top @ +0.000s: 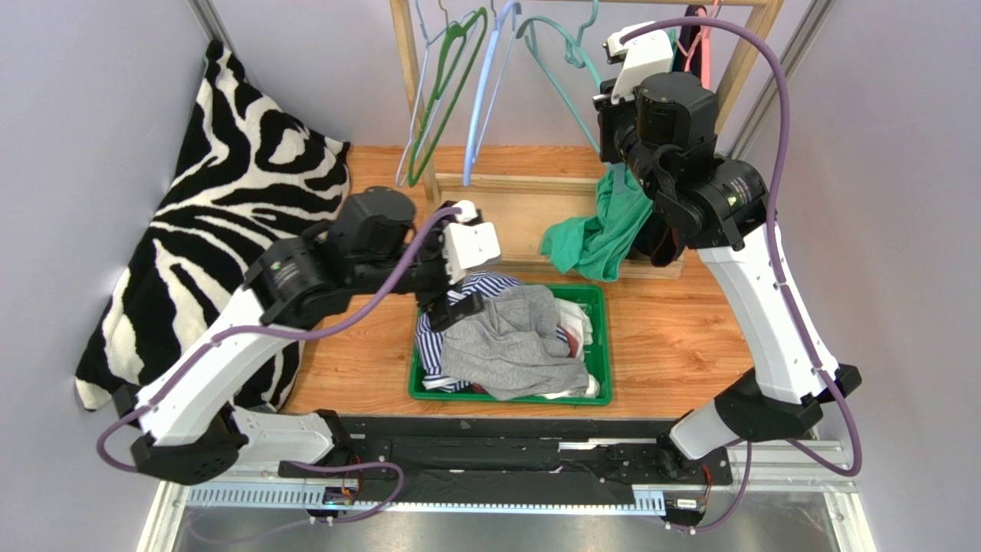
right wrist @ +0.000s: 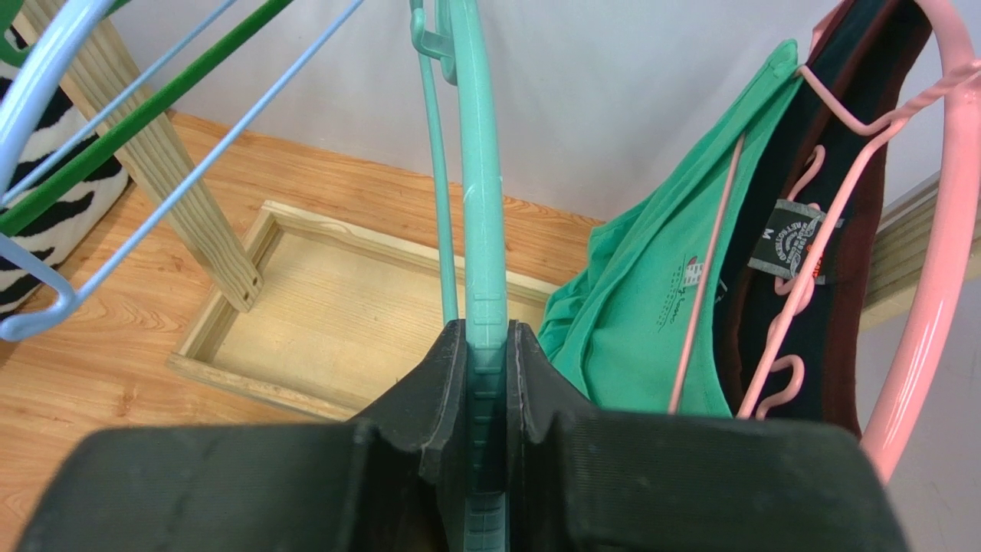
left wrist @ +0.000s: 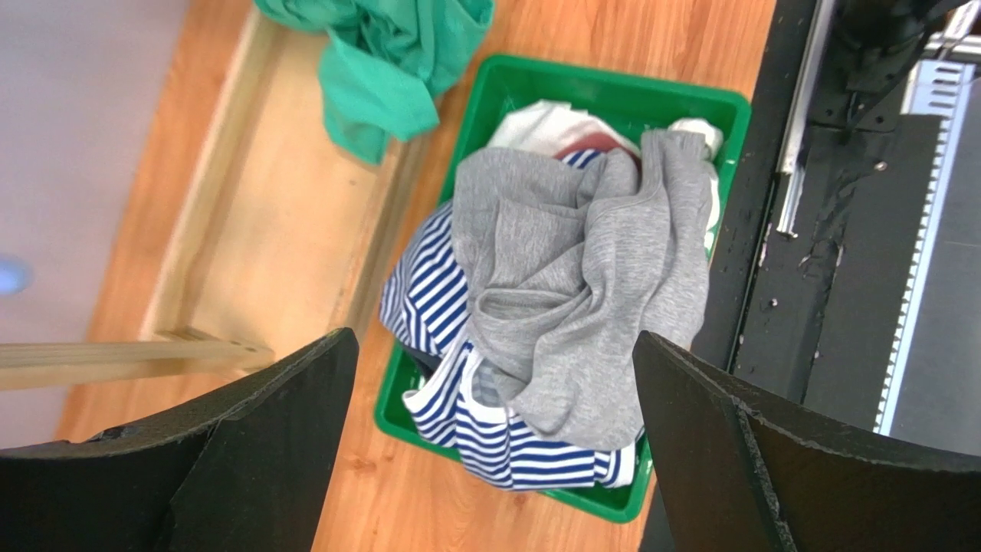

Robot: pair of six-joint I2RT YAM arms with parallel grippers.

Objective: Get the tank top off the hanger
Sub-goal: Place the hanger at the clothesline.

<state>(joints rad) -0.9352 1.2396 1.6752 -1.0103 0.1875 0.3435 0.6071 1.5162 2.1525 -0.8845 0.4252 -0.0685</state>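
Note:
A grey tank top (left wrist: 576, 265) (top: 518, 339) lies crumpled on top of the clothes in the green bin (left wrist: 599, 98) (top: 587, 297), over a blue-and-white striped garment (left wrist: 426, 299). My left gripper (left wrist: 493, 337) (top: 458, 301) hangs open well above the pile, with nothing between its fingers. Up at the rack, my right gripper (right wrist: 488, 334) (top: 622, 52) is shut on the thick arm of a teal hanger (right wrist: 481, 230) (top: 564, 69), which carries no garment.
A green top (right wrist: 645, 311) (top: 593, 236) hangs on a thin pink hanger and droops onto the wooden rack base (top: 518, 213). Next to it a dark garment (right wrist: 806, 288) hangs on pink hangers. Bare green and blue hangers (top: 461, 81) hang left. Zebra-patterned cloth (top: 230, 196) lies far left.

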